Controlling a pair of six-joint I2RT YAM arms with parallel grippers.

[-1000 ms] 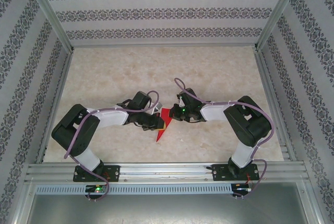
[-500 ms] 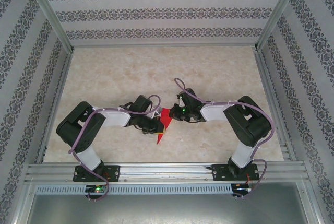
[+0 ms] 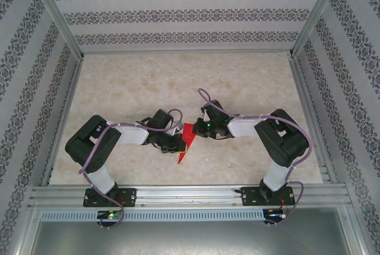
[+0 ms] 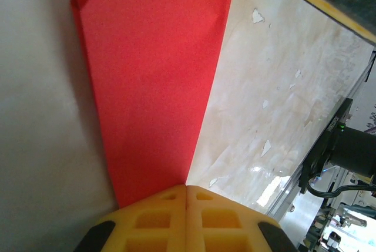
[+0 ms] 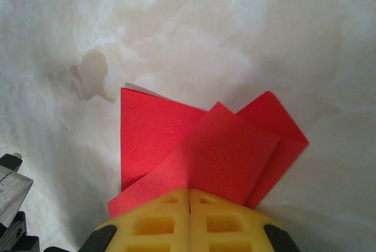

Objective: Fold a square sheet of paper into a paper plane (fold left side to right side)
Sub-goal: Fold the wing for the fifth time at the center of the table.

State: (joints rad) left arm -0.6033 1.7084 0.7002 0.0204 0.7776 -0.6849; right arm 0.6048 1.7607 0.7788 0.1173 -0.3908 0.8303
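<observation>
While left end effector (image 4: 187,188) and right end effector (image 5: 189,192), both pressed together, are bearing on paper (image 5: 223,152) against table (image 5: 235,29): best sliding slowly along crease, holding edges aligned.

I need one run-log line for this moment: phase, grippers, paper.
phase: pressing fold | left gripper: shut, tips on red paper | right gripper: shut, tips on its layered end | paper: lying on table

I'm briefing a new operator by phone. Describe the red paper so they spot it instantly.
On the pale marbled table, look near the front edge, where the left gripper and right gripper meet. Between them lies the folded paper, a wedge tapering towards the arm bases; its bright red sets it apart.
</observation>
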